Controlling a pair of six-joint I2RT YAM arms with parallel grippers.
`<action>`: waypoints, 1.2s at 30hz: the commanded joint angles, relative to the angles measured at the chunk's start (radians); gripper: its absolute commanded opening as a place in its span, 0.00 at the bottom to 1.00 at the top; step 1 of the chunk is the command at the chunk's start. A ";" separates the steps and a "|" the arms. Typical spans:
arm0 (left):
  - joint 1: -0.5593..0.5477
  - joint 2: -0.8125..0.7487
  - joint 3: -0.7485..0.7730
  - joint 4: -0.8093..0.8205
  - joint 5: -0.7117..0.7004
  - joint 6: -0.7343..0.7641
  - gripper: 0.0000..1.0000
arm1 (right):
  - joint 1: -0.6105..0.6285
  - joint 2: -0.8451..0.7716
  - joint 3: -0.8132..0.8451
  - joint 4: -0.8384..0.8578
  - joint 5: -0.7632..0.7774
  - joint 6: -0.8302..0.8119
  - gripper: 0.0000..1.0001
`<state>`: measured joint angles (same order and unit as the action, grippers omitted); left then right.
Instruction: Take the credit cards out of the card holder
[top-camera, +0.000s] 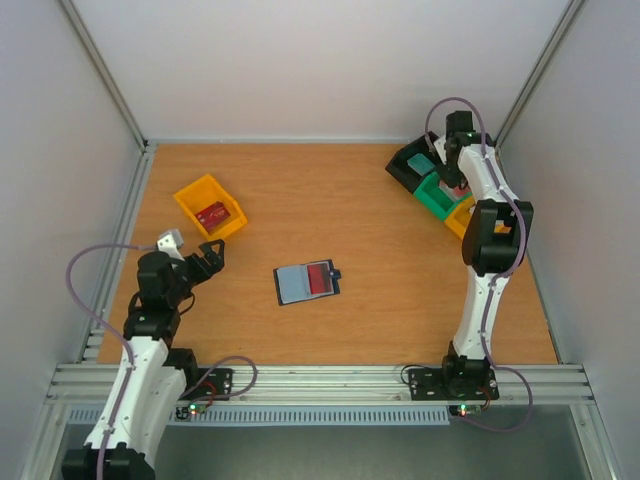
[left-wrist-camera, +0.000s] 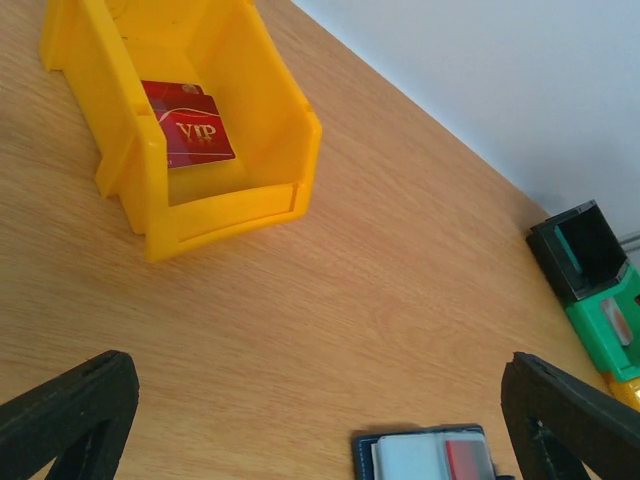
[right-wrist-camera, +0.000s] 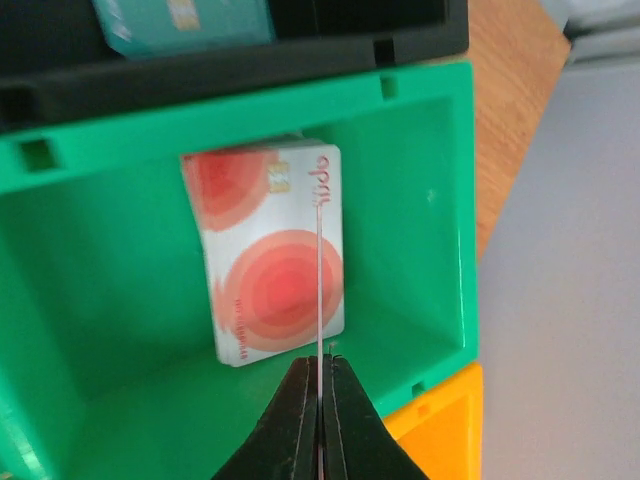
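White walls close in a wooden table (top-camera: 350, 330), with both arms bolted at its near edge. The left arm (top-camera: 150, 330) bends over the left half. The right arm (top-camera: 490, 240) stretches to the back right corner, over a row of plastic bins: a black bin (right-wrist-camera: 300, 55), a green bin (right-wrist-camera: 430, 200) and an orange-yellow bin (right-wrist-camera: 440, 420). A separate yellow plastic bin (left-wrist-camera: 230, 200) sits at the back left.

Near the table's middle lies the navy-blue folding card holder (top-camera: 293, 285), spread open with its pale inner pockets up. Its long axis runs roughly left to right with a slight tilt. One red credit card (top-camera: 320, 279) shows in its right-hand pocket. A red VIP card (left-wrist-camera: 190, 125) lies in the yellow plastic bin, and a white card with red circles (right-wrist-camera: 270, 260) lies flat in the green bin.

The left gripper (left-wrist-camera: 320, 400) stands wide with nothing between its fingers, just on the near side of the yellow plastic bin. The right gripper (right-wrist-camera: 320, 365) is pressed closed over the green bin, pinching what looks like a thin card (right-wrist-camera: 320, 270) seen edge-on.

The card holder lies to the right of the left gripper and slightly nearer the arm bases. In the left wrist view it sits at the bottom edge, a little right of centre between the fingers. The left gripper is much the nearer, and free, so I judge the remaining card is its to fetch, coming in from the holder's left toward the pocket on the far side.
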<state>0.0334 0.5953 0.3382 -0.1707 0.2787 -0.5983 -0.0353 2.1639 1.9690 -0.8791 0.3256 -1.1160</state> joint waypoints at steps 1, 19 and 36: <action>0.005 -0.033 -0.034 0.076 -0.045 0.063 0.99 | -0.017 0.040 0.083 -0.028 0.065 -0.037 0.01; 0.003 0.054 -0.056 0.115 -0.058 0.093 0.99 | -0.023 0.039 -0.162 0.328 0.059 -0.312 0.01; 0.000 0.106 -0.057 0.127 -0.049 0.084 0.99 | -0.013 -0.062 -0.452 0.702 0.073 -0.508 0.01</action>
<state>0.0330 0.6960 0.2916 -0.1070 0.2356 -0.5159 -0.0551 2.1384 1.5303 -0.2085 0.4000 -1.5906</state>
